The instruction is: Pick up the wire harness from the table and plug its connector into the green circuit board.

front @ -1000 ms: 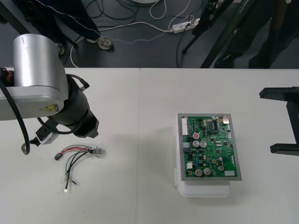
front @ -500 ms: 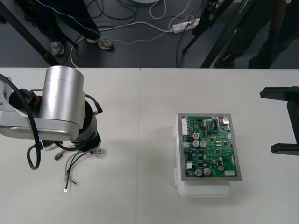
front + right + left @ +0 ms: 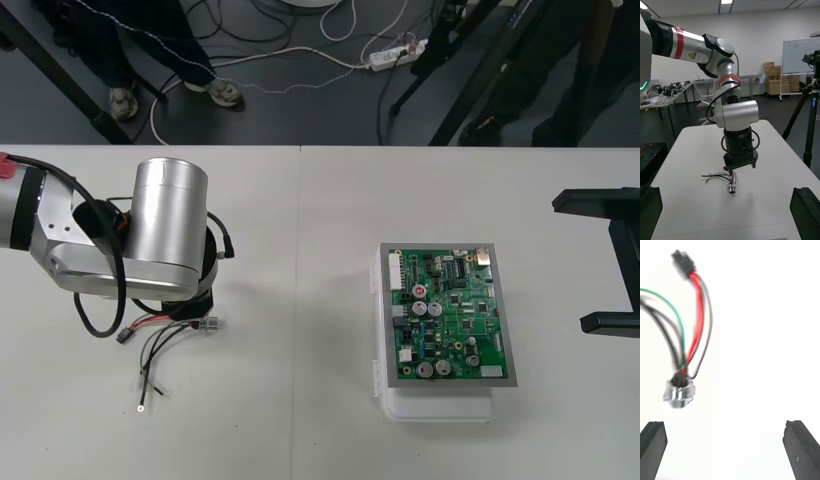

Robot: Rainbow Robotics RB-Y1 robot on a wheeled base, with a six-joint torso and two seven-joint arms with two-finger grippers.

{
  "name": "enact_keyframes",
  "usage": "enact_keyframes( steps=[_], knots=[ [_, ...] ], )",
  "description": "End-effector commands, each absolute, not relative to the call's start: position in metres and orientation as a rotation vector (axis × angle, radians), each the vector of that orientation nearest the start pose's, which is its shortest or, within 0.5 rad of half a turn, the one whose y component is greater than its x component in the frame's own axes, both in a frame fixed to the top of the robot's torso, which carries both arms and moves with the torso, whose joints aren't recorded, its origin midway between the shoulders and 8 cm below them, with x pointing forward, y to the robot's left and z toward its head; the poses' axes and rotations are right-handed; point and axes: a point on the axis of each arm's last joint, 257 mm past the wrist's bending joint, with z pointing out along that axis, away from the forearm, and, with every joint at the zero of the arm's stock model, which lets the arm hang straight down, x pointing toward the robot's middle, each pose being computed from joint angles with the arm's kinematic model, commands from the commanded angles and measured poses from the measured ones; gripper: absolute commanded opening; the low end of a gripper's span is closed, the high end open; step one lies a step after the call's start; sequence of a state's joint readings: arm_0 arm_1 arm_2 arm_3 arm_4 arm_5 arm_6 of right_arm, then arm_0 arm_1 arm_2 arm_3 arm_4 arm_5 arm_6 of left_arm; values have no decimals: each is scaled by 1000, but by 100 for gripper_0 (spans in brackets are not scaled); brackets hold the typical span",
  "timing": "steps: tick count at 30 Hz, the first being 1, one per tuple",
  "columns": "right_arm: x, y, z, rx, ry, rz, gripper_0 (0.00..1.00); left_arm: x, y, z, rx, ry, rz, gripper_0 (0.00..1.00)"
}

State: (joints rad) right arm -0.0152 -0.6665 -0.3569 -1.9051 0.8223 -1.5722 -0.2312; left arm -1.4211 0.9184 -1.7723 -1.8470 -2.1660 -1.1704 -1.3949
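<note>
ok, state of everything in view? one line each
left pincer, open, hanging over the harness, nothing gripped
right pincer, open, parked at the table's right side
wire harness, loose on the table, not held
plug, on the table, not in the board
socket, on the table, nearest the left pincer
circuit board, flat on its white base, harness not plugged in
</note>
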Motion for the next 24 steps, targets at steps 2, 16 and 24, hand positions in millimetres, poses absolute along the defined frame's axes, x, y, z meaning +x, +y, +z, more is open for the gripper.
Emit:
enact_keyframes(
  steps=[2, 16, 24],
  knots=[
    [273, -173, -16, -1312, 963, 978, 100, 452, 195, -301, -2059, 1736, -250, 90],
    [273, -173, -16, -1312, 963, 978, 100, 422, 209, -345, -2175, 1714, -122, 91],
    [273, -173, -16, -1310, 962, 979, 100, 426, 204, -363, -2170, 1708, -92, 91]
  ],
)
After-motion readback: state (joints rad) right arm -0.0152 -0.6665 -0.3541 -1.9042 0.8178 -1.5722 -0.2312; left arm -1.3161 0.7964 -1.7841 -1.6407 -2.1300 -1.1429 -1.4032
